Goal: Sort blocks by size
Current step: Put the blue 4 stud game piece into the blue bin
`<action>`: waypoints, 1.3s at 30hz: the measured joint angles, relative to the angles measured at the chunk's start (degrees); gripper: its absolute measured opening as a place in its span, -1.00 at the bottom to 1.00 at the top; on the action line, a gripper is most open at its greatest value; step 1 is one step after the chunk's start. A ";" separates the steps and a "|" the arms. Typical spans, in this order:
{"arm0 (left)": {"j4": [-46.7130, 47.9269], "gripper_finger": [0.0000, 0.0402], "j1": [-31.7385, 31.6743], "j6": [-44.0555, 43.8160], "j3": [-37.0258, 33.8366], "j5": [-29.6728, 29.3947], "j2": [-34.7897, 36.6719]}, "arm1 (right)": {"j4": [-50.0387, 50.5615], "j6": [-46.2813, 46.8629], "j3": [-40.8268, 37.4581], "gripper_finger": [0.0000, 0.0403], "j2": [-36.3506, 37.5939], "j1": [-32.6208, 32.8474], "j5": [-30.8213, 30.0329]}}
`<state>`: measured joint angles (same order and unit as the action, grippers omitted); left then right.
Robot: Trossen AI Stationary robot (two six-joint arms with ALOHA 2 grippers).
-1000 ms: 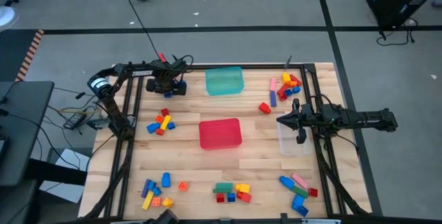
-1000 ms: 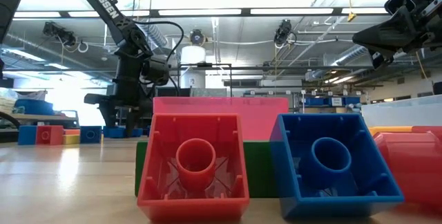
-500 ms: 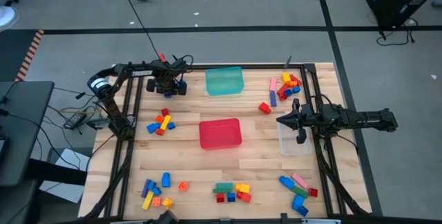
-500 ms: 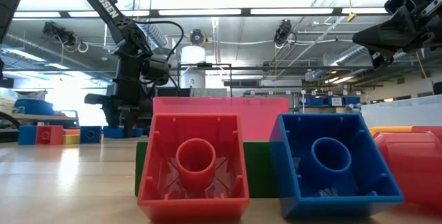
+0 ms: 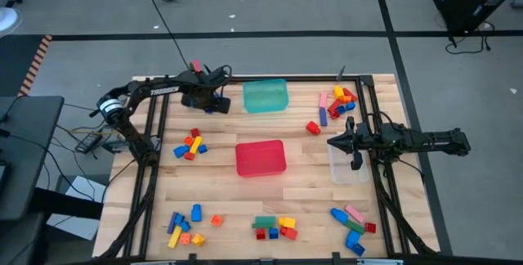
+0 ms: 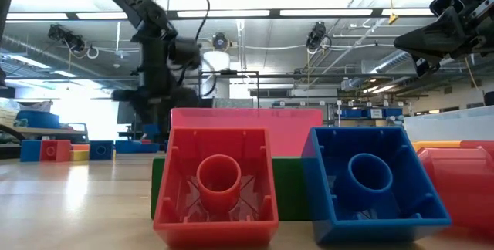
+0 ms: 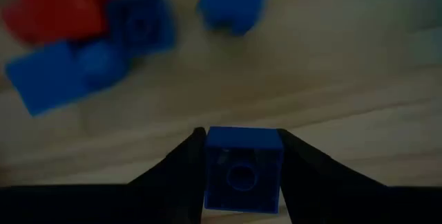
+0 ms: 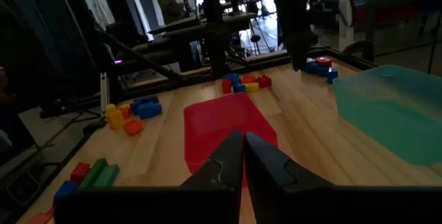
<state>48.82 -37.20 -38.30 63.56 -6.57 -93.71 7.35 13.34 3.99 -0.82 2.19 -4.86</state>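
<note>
Left gripper (image 7: 242,156): gripping a blue block (image 7: 243,169), far left of the table (image 5: 310,191).
Right gripper (image 8: 243,156): hanging closed, empty, over the clear tub (image 5: 347,169).

Loose blocks (image 7: 83,44) past the left claw (image 7: 242,172) blur; their shapes cannot be told.

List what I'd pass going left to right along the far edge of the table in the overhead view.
Left end effector holding a blue block → teal tub → pile of mixed blocks.
</note>
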 joint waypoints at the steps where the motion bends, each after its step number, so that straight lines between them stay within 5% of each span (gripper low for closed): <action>1: 0.00 -0.25 0.59 0.97 1.39 -0.02 0.00 | 0.02 0.01 0.00 -0.86 0.00 0.00 0.01; 13: -7.53 -0.25 5.12 15.40 20.80 0.64 -4.12 | 0.00 0.00 0.00 -0.84 0.02 -0.01 0.00; 27: 2.00 -0.24 4.86 27.97 49.25 8.61 -29.29 | 0.01 0.00 0.00 -0.85 0.01 0.00 0.00; 39: 4.36 -0.24 5.09 28.82 51.61 8.79 -38.40 | 0.01 0.02 -0.01 -0.86 0.01 0.01 0.00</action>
<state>53.17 -32.11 -9.47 115.18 2.22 -132.11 7.37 13.36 3.98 -0.81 2.20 -4.86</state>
